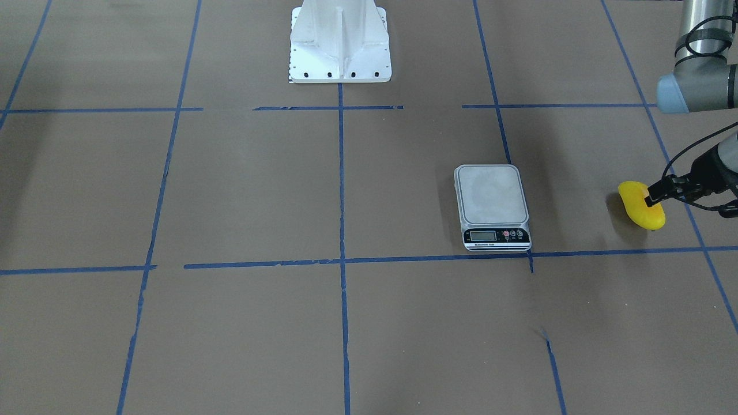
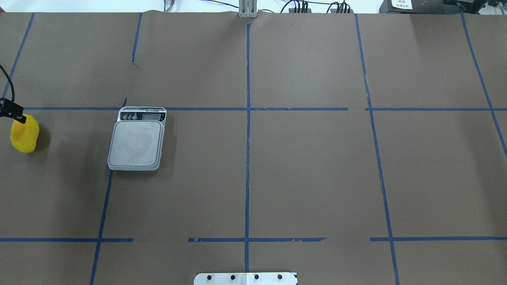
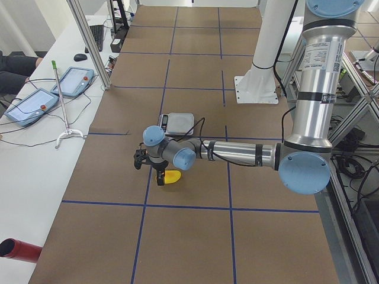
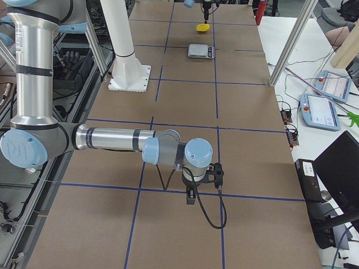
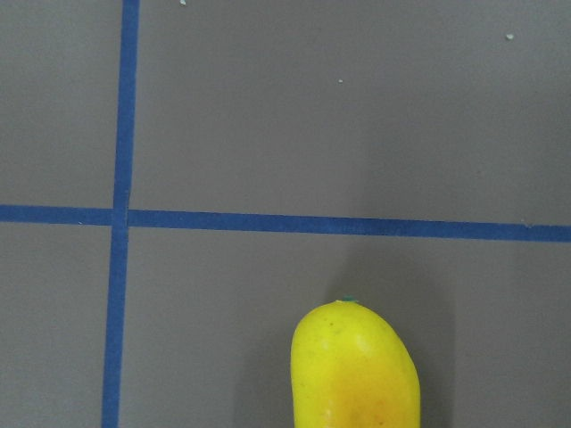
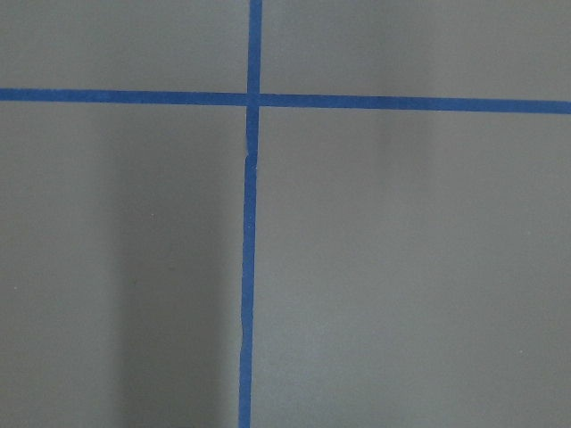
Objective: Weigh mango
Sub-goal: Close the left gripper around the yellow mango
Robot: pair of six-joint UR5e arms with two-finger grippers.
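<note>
The mango (image 1: 637, 208) is bright yellow with an orange blush and lies at the table's left end. It also shows in the overhead view (image 2: 24, 136) and at the bottom of the left wrist view (image 5: 355, 374). My left gripper (image 1: 650, 200) is right at the mango, with a dark fingertip (image 2: 19, 117) over its far end. I cannot tell whether it grips the mango. The scale (image 1: 492, 196) has an empty grey platform and stands apart from the mango, toward the table's middle. My right gripper (image 4: 190, 197) shows only in the exterior right view, low over bare table, so I cannot tell its state.
The white robot base (image 1: 339, 43) stands at the robot's edge of the table. Blue tape lines (image 2: 247, 138) divide the brown table into squares. Operator pendants (image 3: 35, 100) and cables lie on the side bench beyond the table's far edge.
</note>
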